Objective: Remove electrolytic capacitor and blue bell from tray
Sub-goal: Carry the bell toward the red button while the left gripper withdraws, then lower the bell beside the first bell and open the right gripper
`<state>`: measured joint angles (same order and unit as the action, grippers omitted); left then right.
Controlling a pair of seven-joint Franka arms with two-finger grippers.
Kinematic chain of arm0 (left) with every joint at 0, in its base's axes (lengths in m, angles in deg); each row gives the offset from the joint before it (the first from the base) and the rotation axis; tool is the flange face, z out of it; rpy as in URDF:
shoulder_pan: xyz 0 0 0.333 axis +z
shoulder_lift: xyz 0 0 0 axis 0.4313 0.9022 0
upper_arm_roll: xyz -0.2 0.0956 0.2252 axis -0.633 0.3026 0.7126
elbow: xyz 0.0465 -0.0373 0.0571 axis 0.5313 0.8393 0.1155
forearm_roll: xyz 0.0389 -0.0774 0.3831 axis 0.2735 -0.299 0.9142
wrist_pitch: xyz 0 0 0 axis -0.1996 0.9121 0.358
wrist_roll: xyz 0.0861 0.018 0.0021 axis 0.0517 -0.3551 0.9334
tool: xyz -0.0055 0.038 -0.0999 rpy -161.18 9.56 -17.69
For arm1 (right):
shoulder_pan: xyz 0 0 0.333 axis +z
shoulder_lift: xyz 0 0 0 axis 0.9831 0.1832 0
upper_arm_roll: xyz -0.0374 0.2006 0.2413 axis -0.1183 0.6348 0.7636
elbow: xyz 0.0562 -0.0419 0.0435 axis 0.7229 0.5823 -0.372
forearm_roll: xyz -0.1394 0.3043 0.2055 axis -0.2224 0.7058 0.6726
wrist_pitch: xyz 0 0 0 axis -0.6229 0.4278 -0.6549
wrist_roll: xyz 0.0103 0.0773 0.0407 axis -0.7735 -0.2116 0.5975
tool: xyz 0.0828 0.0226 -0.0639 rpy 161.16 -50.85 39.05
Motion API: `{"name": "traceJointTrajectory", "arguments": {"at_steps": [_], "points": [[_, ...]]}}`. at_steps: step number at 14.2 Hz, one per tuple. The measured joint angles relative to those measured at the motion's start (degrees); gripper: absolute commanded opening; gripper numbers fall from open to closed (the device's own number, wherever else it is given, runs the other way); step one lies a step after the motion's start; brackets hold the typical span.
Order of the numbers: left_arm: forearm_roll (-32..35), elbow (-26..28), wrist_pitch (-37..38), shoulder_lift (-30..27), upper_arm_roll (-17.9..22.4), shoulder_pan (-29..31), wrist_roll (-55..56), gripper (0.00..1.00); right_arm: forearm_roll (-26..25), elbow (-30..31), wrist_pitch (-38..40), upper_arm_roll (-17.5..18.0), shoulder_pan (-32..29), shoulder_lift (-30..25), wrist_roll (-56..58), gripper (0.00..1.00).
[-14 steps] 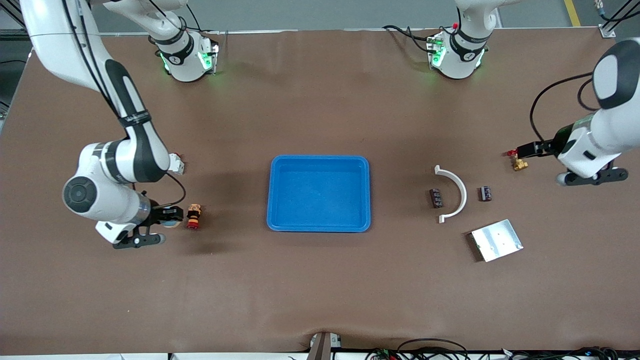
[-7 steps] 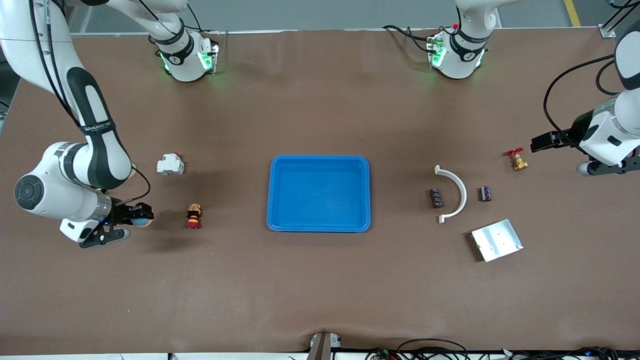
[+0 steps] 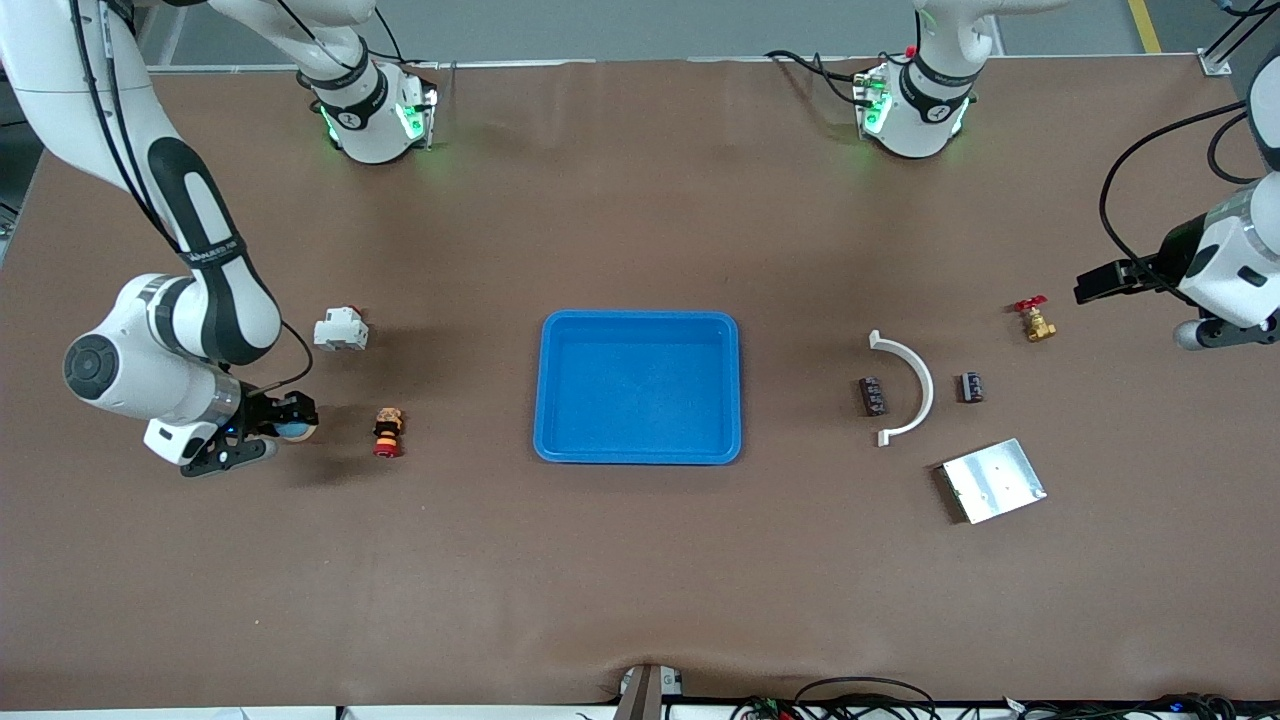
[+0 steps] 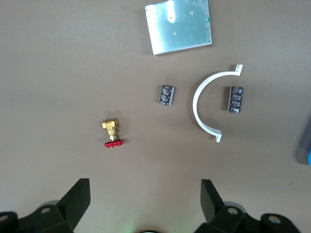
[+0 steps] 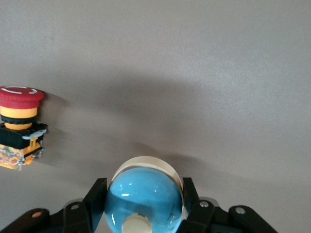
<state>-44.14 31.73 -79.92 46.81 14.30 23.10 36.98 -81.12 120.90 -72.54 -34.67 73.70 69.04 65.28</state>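
Note:
My right gripper point(image 3: 292, 428) is shut on a blue bell point(image 5: 144, 196) with a cream base, held just above the table beside the red button, toward the right arm's end. Two small dark capacitors lie on either side of a white arc: one point(image 3: 873, 396) toward the tray, one point(image 3: 971, 387) toward the left arm's end. Both show in the left wrist view, the first point(image 4: 235, 99) and the second point(image 4: 166, 94). My left gripper point(image 3: 1095, 283) is open and empty point(image 4: 144, 199) over bare table, past the brass valve. The blue tray point(image 3: 640, 316) is empty.
A red and orange push button point(image 3: 387, 432) and a white breaker point(image 3: 340, 328) lie near the right gripper. A white curved piece point(image 3: 915, 390), a metal plate point(image 3: 993, 480) and a brass valve with a red handle point(image 3: 1035, 320) lie toward the left arm's end.
My right gripper drew away from the button with the bell toward the table's end, then came back a little. My left gripper moved off the valve toward its end of the table.

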Motion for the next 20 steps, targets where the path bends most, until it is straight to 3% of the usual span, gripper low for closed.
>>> {"name": "traceJointTrajectory", "arguments": {"at_steps": [8,15,20], "points": [[-0.51,-10.32,-0.25,1.63,0.44,-0.89,0.0,1.0,0.0,1.14,-2.77,-0.06,-0.33,-0.09,1.1,0.0],[-3.5,-11.57,-3.14,2.36,0.33,-0.9,0.0,1.0,0.03,2.82,-5.73,0.0,-1.14,0.01,1.68,0.0],[-2.14,-11.73,-3.09,2.36,-2.84,-0.93,0.04,1.0,1.72,3.29,-6.38,0.1,-1.14,0.97,1.74,0.0]]}}
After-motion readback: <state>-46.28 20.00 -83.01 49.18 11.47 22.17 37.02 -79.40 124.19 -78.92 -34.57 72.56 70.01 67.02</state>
